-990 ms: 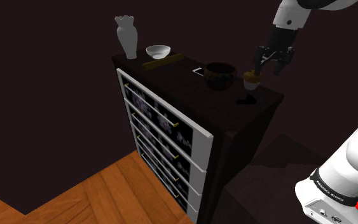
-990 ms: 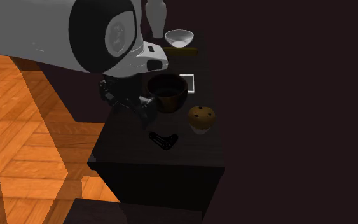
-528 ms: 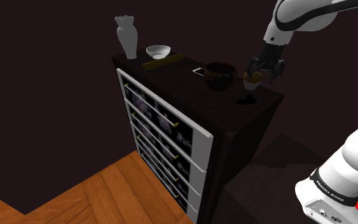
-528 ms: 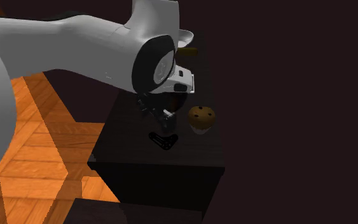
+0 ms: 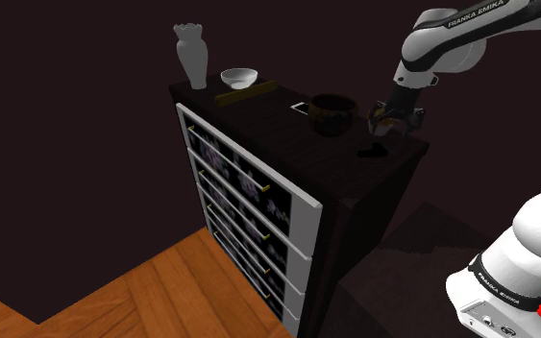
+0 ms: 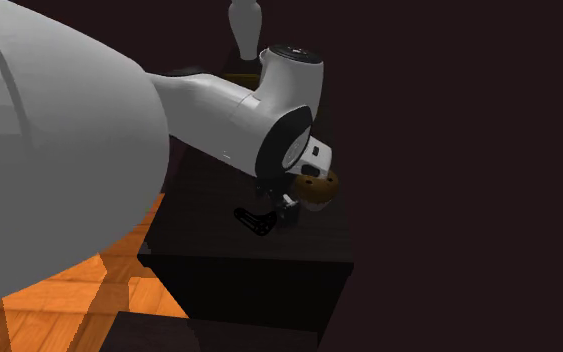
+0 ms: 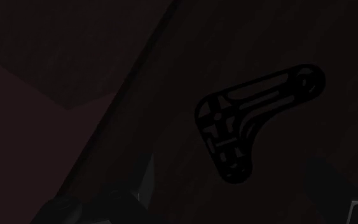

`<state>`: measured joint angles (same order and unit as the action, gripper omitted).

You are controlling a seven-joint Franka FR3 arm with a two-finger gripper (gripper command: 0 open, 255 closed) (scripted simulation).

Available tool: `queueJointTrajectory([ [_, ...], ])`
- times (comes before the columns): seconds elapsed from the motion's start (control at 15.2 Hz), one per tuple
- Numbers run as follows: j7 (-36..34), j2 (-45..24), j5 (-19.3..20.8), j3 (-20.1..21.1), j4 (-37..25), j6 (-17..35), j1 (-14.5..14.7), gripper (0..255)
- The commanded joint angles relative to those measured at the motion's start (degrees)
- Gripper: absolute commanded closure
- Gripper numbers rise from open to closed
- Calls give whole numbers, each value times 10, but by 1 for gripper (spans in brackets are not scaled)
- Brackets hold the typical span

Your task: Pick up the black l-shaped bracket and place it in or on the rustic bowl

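hovering over the dark dresser top [image 5: 287,134], your black two-finger gripper [image 5: 390,119] hangs with its jaws spread apart, grasping nothing. the black l-shaped perforated bracket [image 7: 225,124] lies flat on that top just below the gripper, untouched, near the corner at the shoulder view's right. the dark brown round bowl [image 5: 332,113] stands apart from it, farther back, and a brown muffin [image 6: 324,192] sits beside the gripper.
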<state>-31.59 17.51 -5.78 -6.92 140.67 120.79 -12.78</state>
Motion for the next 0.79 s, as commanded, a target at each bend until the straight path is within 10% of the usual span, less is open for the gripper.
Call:
queueJointTrajectory([
  [0.0, 0, -8, -2, -1, 9, 17, 0, 0],
  [0.73, 4, -26, -8, 0, 30, 56, 3, 0],
])
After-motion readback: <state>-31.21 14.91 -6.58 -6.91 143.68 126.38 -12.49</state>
